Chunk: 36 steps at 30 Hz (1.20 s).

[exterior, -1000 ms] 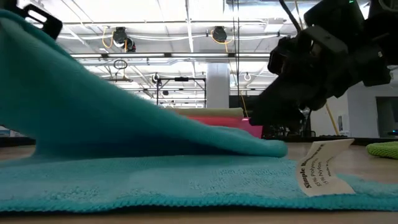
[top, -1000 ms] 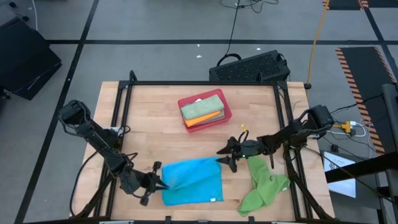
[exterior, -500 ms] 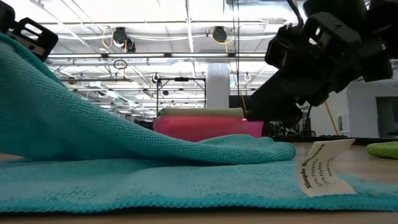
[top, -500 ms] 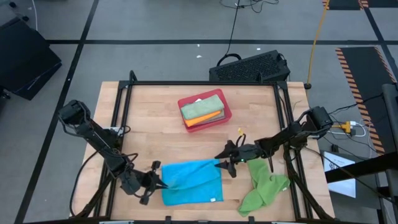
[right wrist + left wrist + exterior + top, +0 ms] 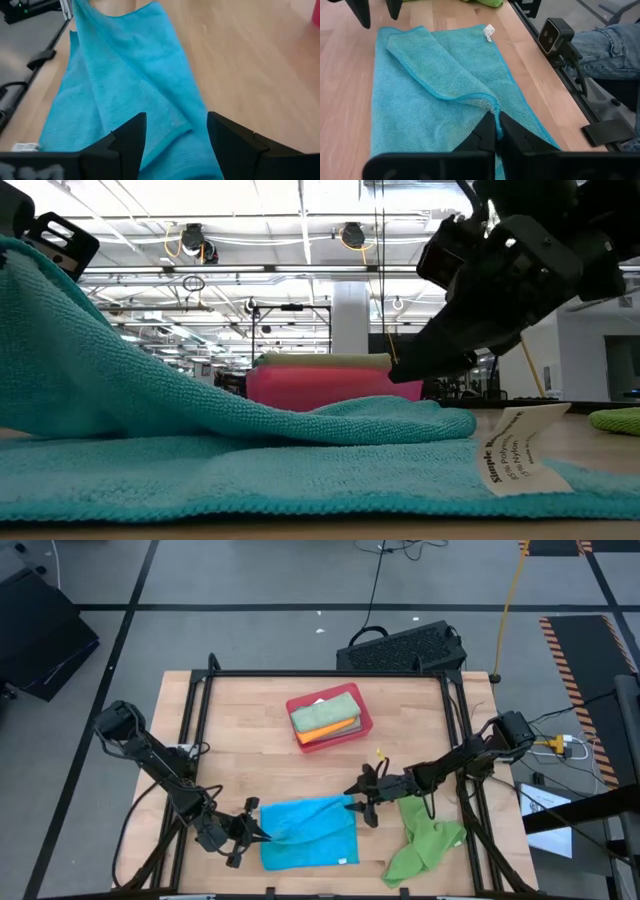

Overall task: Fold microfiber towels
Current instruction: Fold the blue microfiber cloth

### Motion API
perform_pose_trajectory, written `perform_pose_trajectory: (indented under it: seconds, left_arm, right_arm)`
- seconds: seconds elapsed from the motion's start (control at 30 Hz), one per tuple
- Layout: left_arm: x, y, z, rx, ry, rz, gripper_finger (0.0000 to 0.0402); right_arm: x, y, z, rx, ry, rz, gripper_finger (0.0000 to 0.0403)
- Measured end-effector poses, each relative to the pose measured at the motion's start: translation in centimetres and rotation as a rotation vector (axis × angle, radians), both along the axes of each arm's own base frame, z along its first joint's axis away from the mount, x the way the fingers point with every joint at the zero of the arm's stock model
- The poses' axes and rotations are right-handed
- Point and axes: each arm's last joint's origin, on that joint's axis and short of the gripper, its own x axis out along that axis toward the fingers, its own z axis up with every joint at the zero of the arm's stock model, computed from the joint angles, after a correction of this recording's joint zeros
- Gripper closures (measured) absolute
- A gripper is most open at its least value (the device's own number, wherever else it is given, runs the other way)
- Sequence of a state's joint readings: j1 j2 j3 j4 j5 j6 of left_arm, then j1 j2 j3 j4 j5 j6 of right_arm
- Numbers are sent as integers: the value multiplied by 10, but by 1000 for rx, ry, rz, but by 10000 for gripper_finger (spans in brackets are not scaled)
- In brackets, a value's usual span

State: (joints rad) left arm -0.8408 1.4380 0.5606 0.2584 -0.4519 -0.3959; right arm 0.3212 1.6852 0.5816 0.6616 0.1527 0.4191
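A bright blue microfiber towel (image 5: 308, 832) lies near the table's front edge, with one part doubled over the rest. My left gripper (image 5: 256, 831) is shut on its left end and holds that end raised (image 5: 40, 330). My right gripper (image 5: 360, 806) is open above the towel's far right corner (image 5: 172, 107), a finger on either side and clear of the cloth (image 5: 440, 415). A bright green towel (image 5: 425, 840) lies crumpled at the right. Folded sage green and orange towels sit in a red tray (image 5: 362, 723). My left gripper pinches the left corner of the towel's doubled-over upper layer (image 5: 491, 106) between its two fingers. The fingers come from the table's left, slanting down. That corner is held up off the table. The layer slopes down from it, slack, onto the flat part (image 5: 420, 115).
A white label (image 5: 510, 445) sticks out at the blue towel's near right corner. The black frame rail (image 5: 190, 730) borders the table. A small camera (image 5: 555, 35) stands at the near edge, with a person's leg in jeans (image 5: 615, 45) beyond it. Bare wood lies between tray and towel.
The blue towel's upper layer has sagged: its right end still rests on the lower layer, while its left end stays up in my left gripper. My right gripper has rolled about its own axis and stays open.
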Motion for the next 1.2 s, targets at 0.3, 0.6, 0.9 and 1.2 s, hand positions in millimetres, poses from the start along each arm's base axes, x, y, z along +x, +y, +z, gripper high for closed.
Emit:
perform_pose_trajectory:
  seconds: [0.3,0.6,0.9,1.2]
  left_arm:
    - [0,0,0,16,-4,-9,387]
    - [0,0,0,19,-1,-9,386]
    - [0,0,-1,25,0,-10,395]
    - [0,1,0,32,-11,16,396]
  right_arm:
    - [5,-5,-8,-37,-5,53,210]
    - [9,-3,-26,-16,-13,75,246]
    - [9,-2,-26,-35,-20,116,387]
    - [9,-2,-13,-61,-72,138,391]
